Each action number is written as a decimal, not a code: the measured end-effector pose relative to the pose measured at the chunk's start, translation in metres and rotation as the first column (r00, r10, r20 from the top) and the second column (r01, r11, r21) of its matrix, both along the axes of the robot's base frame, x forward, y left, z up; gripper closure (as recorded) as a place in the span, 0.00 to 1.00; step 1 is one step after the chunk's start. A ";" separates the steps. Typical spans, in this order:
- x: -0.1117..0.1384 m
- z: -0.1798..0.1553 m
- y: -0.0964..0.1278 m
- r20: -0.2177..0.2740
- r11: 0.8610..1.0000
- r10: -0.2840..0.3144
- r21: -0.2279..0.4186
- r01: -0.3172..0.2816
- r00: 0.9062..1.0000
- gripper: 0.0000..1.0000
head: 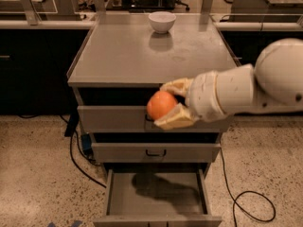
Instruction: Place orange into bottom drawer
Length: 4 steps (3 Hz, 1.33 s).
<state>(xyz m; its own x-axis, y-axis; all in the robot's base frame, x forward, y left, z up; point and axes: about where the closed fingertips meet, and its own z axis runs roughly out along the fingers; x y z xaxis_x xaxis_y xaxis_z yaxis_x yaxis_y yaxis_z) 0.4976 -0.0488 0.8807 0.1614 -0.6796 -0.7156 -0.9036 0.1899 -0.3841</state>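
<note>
Orange (pixel 162 105), smooth, in gripper (pixel 160 105) above drawer (pixel 124 198)

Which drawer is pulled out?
The bottom drawer, lowest of three; the two above are closed. The gripper holds the orange in front of the top drawer.

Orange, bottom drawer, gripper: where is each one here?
orange (pixel 160 103): camera view, centre of its skin.
bottom drawer (pixel 127 198): camera view, bare floor of the open tray.
gripper (pixel 163 105): camera view, midway between fingertips, clamped on the orange before the top drawer (pixel 109 118).
</note>
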 end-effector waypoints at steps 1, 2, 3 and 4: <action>-0.020 -0.064 0.004 -0.042 0.995 -0.072 0.068 0.075 0.996 1.00; -0.043 -0.145 0.005 -0.127 0.984 -0.154 0.071 0.164 0.980 1.00; -0.081 -0.254 0.012 -0.224 0.982 -0.185 0.003 0.190 0.957 1.00; -0.081 -0.254 0.012 -0.224 0.982 -0.185 0.003 0.190 0.957 1.00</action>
